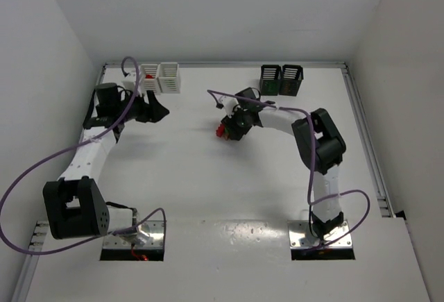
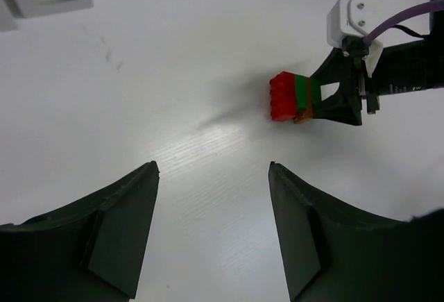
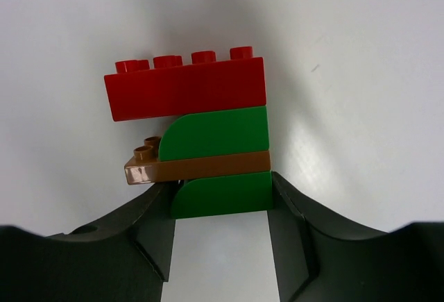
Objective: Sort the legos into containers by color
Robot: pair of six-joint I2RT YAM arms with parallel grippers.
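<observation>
The lego stack (image 3: pixel 187 97) is showing smooth, glossy plastic — the white surface (image 2: pixel 173 73) is gleaming softly, faintly grained.

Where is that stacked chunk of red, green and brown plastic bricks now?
The stacked chunk of red, green and brown plastic bricks lies mid-table in the top view, its bottom green brick pinched between the tips of the right pincer.
</observation>
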